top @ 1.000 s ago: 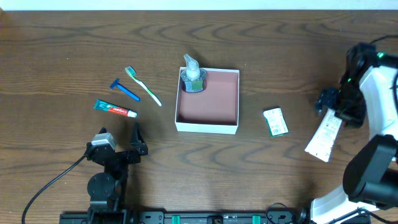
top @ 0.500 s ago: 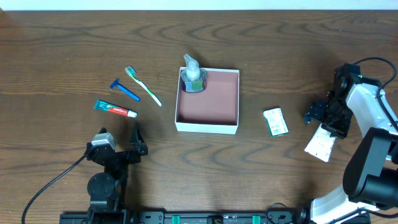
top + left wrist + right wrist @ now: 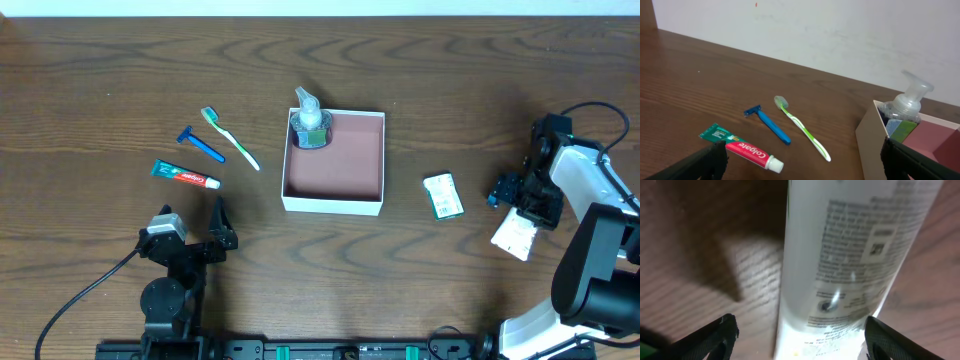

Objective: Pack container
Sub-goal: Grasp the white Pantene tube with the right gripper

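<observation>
Toothpaste (image 3: pixel 185 176), razor (image 3: pixel 201 144) and toothbrush (image 3: pixel 230 138) are laid at left; left gripper (image 3: pixel 192 218) is held wide open near them, nothing grasped; container (image 3: pixel 345 165) is seated mid-table, pump bottle (image 3: pixel 310 120) stood in its far-left corner; packet (image 3: pixel 443 196) is laid just right; right gripper (image 3: pixel 522 200) is spread open astride white tube (image 3: pixel 516 236).

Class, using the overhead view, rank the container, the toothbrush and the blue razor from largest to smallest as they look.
1. container
2. toothbrush
3. blue razor, clearly shorter than the toothbrush
</observation>
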`<state>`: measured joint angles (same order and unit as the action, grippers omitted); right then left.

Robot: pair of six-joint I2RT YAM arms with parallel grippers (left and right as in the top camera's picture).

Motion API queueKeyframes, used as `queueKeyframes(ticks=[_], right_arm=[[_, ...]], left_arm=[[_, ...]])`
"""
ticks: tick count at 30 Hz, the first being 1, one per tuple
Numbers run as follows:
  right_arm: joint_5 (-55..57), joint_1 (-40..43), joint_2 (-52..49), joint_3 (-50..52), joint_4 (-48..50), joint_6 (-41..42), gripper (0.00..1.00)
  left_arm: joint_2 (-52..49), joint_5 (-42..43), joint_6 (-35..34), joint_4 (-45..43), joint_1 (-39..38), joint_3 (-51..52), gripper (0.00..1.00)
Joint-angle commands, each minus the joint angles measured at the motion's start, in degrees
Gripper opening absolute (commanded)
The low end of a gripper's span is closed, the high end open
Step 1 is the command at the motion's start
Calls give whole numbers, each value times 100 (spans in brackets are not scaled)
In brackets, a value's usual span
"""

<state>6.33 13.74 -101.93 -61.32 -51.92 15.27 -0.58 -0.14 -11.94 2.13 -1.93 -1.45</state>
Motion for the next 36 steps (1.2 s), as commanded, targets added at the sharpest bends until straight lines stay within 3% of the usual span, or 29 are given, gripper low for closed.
queueKeyframes(ticks=[1,9,36], right_arm=[[72,-52,310,26,131,-415,82],[81,-52,831,223,258,-468,84],[-57,249,833,1587,916,15,84]], left_arm=[[24,-59,55,210,26,122,98],[24,-59,55,210,26,122,98],[24,-59,55,210,26,122,98]])
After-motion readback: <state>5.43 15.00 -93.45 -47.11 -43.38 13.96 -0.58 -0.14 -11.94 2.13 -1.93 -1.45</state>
